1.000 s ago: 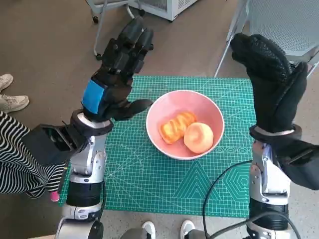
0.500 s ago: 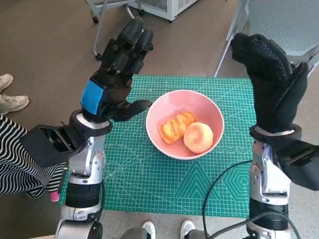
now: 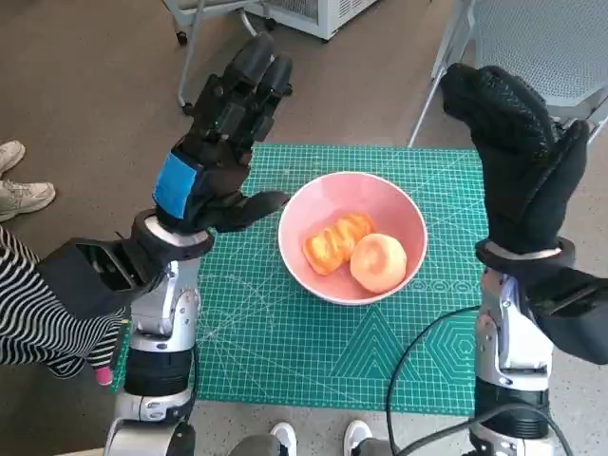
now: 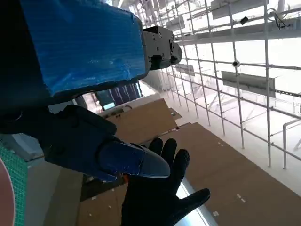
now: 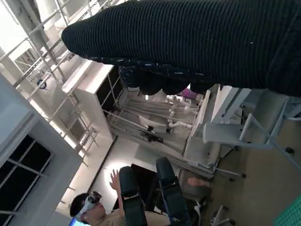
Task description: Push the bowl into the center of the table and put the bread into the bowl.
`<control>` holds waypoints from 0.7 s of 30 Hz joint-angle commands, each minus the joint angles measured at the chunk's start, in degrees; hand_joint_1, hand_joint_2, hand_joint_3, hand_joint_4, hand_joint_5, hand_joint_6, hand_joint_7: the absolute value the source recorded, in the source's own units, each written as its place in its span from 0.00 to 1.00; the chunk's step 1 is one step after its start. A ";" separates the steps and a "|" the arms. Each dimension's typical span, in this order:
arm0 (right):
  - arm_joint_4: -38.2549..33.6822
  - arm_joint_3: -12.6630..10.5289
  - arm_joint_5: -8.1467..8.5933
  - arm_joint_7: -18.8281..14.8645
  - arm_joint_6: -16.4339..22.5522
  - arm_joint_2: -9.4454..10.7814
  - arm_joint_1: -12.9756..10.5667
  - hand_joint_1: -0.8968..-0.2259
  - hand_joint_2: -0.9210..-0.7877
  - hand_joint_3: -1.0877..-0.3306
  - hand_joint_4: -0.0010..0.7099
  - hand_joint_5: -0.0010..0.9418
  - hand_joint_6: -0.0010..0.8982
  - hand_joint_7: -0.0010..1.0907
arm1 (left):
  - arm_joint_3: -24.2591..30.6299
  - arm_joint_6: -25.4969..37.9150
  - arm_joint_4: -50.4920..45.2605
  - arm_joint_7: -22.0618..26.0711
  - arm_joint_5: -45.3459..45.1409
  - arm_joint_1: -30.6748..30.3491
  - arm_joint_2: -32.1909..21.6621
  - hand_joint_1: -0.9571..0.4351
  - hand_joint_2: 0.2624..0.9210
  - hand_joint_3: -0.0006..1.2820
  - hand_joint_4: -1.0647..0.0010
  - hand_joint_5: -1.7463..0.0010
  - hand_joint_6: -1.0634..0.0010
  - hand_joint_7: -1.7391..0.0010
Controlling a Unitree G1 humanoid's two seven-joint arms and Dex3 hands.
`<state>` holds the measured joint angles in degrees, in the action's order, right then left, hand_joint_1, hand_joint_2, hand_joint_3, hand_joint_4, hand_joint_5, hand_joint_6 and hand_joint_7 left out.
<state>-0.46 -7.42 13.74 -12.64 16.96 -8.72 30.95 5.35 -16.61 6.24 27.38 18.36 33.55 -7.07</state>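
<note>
— Head view first: where is the bowl (image 3: 352,237) found?

— It is seen on the green mat (image 3: 285,351), near the middle, between the two raised arms. Two pieces of bread lie inside it, touching — a twisted roll (image 3: 336,241) and a round bun (image 3: 379,262).

— And the left hand (image 3: 217,157)?

— It is held up above the mat's left side, fingers spread apart, nothing grasped; its thumb points toward the bowl's rim without contact.

— The right hand (image 3: 518,152)?

— It is raised over the mat's right edge, fingers extended and empty. From the left wrist view it is shown splayed as well (image 4: 162,197). A person (image 5: 101,209) is visible in the right wrist view.
</note>
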 commanded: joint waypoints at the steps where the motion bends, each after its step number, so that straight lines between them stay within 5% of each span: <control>1: -1.28 -0.13 0.49 -0.57 0.03 0.24 -0.38 0.36 0.00 0.55 0.29 0.00 0.09 0.52 | -0.04 -0.43 -0.03 0.20 0.07 -0.20 -0.38 0.30 1.00 0.11 0.97 1.00 1.00 0.86; 21: -0.93 -0.09 0.45 -0.97 -0.06 -0.01 -0.34 0.37 0.00 0.55 0.29 0.00 0.09 0.52 | -0.08 0.26 -0.63 0.27 0.57 -0.27 -0.33 0.30 1.00 0.11 0.97 1.00 1.00 0.86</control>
<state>-0.96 -7.44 13.81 -13.16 17.18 -8.73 30.95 5.35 -16.62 6.26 27.42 18.46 33.55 -7.07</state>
